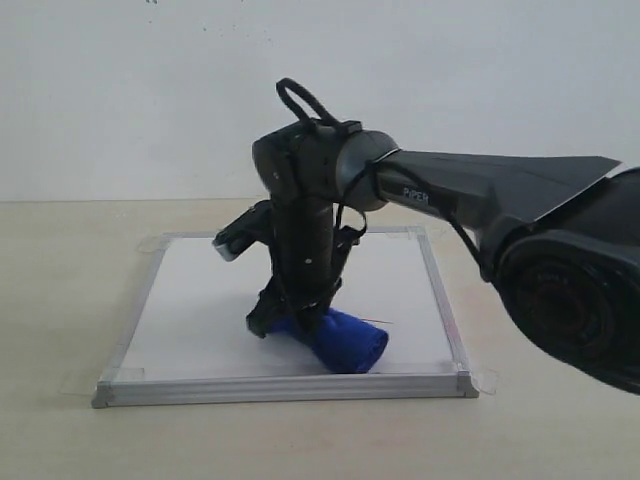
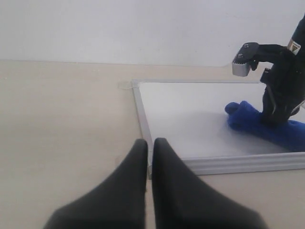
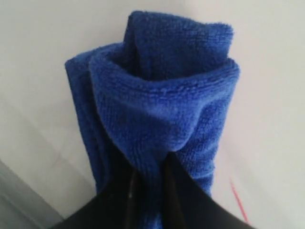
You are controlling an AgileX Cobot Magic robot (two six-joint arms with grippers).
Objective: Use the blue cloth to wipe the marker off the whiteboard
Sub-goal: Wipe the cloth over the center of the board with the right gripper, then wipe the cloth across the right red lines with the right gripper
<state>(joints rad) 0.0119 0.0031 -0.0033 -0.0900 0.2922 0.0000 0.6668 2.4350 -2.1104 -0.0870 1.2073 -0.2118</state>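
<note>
The whiteboard [image 1: 200, 300] lies flat on the table, silver-framed. My right gripper [image 1: 290, 322] points down onto it near the front edge, shut on the blue cloth [image 1: 347, 340], which is bunched and pressed on the board. The right wrist view shows the blue cloth [image 3: 162, 95] pinched between the dark fingers of the right gripper [image 3: 150, 164]. Of the marker, only a short red line [image 3: 238, 200] shows beside the cloth, also faint at the cloth's edge [image 1: 384, 322]. My left gripper [image 2: 150, 143] is shut and empty, off the board by a corner of the whiteboard [image 2: 190, 119].
The beige table [image 1: 60, 300] surrounds the board, with a white wall behind. Clear tape tabs [image 1: 487, 380] hold the board's corners. The bulky right arm [image 1: 560, 280] fills the right side and reaches over the board's right frame.
</note>
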